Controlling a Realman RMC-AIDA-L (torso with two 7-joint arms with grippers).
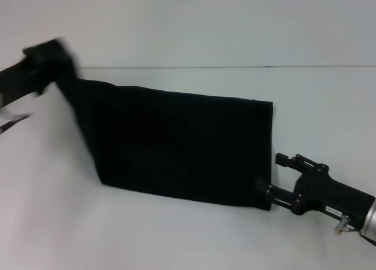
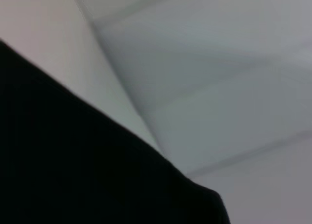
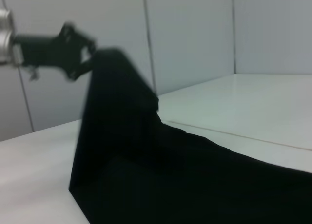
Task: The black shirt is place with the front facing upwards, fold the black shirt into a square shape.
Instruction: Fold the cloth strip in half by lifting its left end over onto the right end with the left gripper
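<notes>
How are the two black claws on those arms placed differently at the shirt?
The left end effector is raised off the table, pulling one end of the black shirt up into a steep slope; the right end effector sits low at the shirt's near corner, where the cloth lies flat. The left reaches in from the left side, the right from the right side. Both are black, but only the left grips the shirt's edge.

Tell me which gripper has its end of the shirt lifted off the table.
The left gripper: it holds a corner of the black shirt raised above the table. The right gripper is down at table level, at the shirt's near right corner.
</notes>
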